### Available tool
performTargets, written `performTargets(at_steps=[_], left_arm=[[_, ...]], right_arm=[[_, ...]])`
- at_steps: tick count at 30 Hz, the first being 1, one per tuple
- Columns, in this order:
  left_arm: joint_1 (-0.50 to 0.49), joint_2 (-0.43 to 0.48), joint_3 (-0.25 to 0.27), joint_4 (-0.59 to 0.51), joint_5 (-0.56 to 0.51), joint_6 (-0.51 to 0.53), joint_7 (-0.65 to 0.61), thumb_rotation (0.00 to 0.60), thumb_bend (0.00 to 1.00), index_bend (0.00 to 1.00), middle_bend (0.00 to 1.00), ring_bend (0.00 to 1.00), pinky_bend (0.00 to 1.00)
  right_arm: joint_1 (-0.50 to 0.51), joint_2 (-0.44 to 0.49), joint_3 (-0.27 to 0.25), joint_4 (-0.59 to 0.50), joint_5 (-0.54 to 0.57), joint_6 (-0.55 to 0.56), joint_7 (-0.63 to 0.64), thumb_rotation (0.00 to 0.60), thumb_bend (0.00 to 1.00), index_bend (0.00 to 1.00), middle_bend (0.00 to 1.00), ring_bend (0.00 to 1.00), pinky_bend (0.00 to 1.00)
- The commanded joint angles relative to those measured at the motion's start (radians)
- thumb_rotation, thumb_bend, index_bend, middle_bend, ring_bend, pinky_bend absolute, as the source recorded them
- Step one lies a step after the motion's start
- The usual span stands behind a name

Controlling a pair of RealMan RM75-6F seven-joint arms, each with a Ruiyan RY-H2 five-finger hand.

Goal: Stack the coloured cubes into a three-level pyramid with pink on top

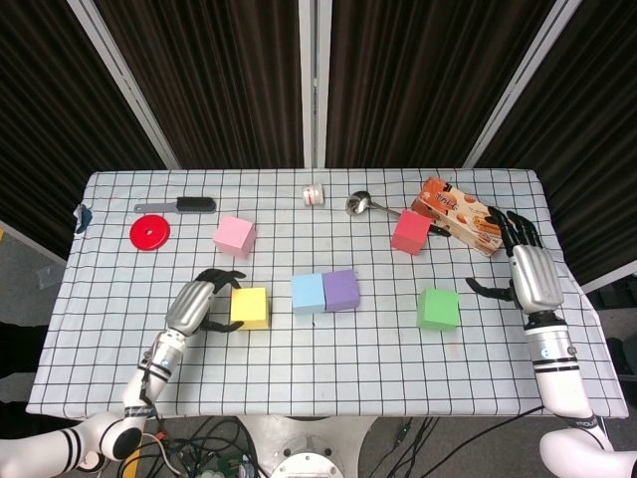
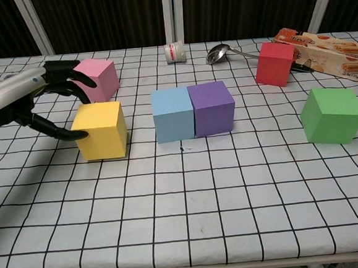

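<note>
The yellow cube (image 1: 249, 307) (image 2: 101, 130) lies left of centre. My left hand (image 1: 194, 304) (image 2: 30, 99) is at its left side, fingers spread; the thumb is at the cube's front face, by its left edge, and the other fingers hover by its top left corner. The blue cube (image 1: 309, 293) and purple cube (image 1: 341, 289) sit side by side, touching, in the middle. Behind the yellow one lies the pink cube (image 1: 234, 236) (image 2: 95, 80). The red cube (image 1: 410, 231) is at the back right and the green cube (image 1: 438, 308) at the right. My right hand (image 1: 528, 271) is open, apart from the green cube on its right.
A biscuit box (image 1: 460, 215) lies at the back right beside the red cube. A spoon (image 1: 366, 205) and a small white pot (image 1: 315, 194) lie at the back centre. A red disc (image 1: 149, 232) and a black brush (image 1: 179, 206) are at the back left.
</note>
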Motion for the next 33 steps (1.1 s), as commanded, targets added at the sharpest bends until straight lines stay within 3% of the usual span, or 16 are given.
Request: performTargets(at_steps=[1, 33], left_arm=[[-0.005, -0.017, -0.017, -0.013, -0.032, 0.007, 0.041, 0.6, 0.22, 0.24, 0.51, 0.21, 0.16], [-0.053, -0.153, -0.054, 0.054, -0.109, 0.033, 0.156, 0.6, 0.22, 0.24, 0.52, 0.21, 0.15]], right_arm=[[-0.002, -0.001, 0.002, 0.001, 0.002, -0.002, 0.0, 0.6, 0.08, 0.0, 0.16, 0.0, 0.0], [-0.02, -0.003, 0.02, 0.012, 0.01, -0.025, -0.003, 0.6, 0.08, 0.0, 0.16, 0.0, 0.0]])
